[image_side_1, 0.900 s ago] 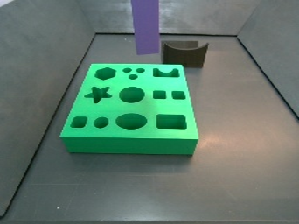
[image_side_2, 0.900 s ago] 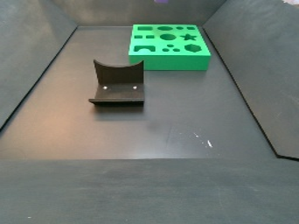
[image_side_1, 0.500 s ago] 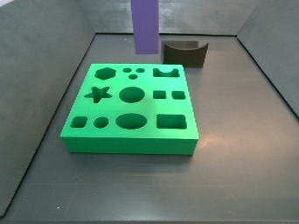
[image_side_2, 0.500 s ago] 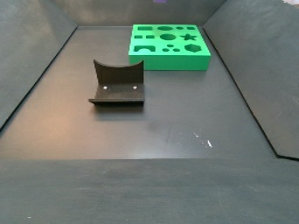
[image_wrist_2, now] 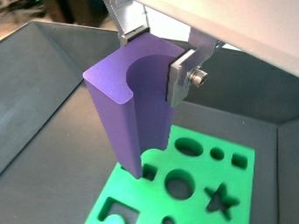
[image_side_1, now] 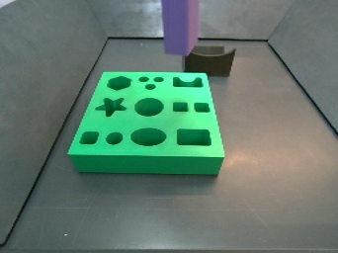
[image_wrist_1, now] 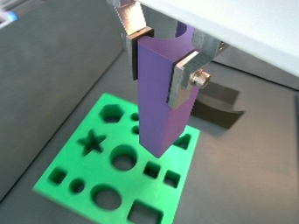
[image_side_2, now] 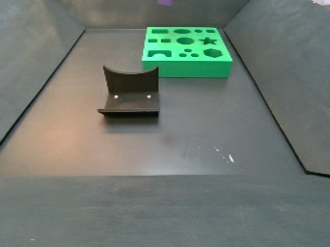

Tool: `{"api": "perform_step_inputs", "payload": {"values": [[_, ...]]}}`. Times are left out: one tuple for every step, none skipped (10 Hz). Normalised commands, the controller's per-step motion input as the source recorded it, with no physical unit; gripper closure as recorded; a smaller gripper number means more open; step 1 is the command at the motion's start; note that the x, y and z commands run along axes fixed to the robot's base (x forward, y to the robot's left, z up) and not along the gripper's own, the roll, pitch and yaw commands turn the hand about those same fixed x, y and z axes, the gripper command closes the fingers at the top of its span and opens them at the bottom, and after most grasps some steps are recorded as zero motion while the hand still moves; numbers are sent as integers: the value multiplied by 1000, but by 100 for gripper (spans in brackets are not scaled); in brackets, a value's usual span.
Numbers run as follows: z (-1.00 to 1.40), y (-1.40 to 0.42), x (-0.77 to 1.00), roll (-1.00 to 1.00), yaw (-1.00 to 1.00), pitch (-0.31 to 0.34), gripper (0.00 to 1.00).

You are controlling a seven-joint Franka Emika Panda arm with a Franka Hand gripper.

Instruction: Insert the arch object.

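My gripper (image_wrist_1: pixel 160 57) is shut on a tall purple column (image_wrist_1: pixel 158 105) with a half-round groove down one face, so its section is an arch; this is the arch object. Both wrist views show the silver fingers (image_wrist_2: pixel 181 77) clamping its upper end (image_wrist_2: pixel 128 96). It hangs upright above the far edge of the green board (image_side_1: pixel 145 148). In a side view the column (image_side_1: pixel 181 25) shows with the gripper out of frame above it. The board's arch-shaped hole (image_side_1: pixel 189 82) is open, at the far right of the board.
The dark fixture (image_side_1: pixel 209 61), an L-shaped bracket with a curved notch on a base plate, stands on the floor beyond the board; it also shows in a side view (image_side_2: pixel 129 92). Grey walls (image_side_1: pixel 53 89) enclose the floor. The board (image_side_2: pixel 187 68) has several other shaped holes.
The purple column has shifted to the right and slightly upward in the side view, towards the fixture side. The board and fixture have not moved.
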Motion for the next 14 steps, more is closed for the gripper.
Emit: {"api": "perform_step_inputs", "payload": {"values": [[0,546,166,0,-494,-130,100],[0,603,183,-19,-431,-166,100],[23,620,191,-36,-409,-183,100],[0,594,189,-16,-443,-167,100],[0,540,200,0,-506,-124,100],[0,474,226,0,-571,-111,100],[0,220,351,0,-817,-89,100],[-191,29,94,59,-1000,-59,100],[-249,11,77,84,-1000,-36,100],[-274,0,20,93,-1000,-24,100],[-249,0,0,90,-1000,0,100],[-243,0,0,101,-971,34,100],[-260,0,0,107,-940,53,100],[-271,0,-11,117,-891,133,100]]}}
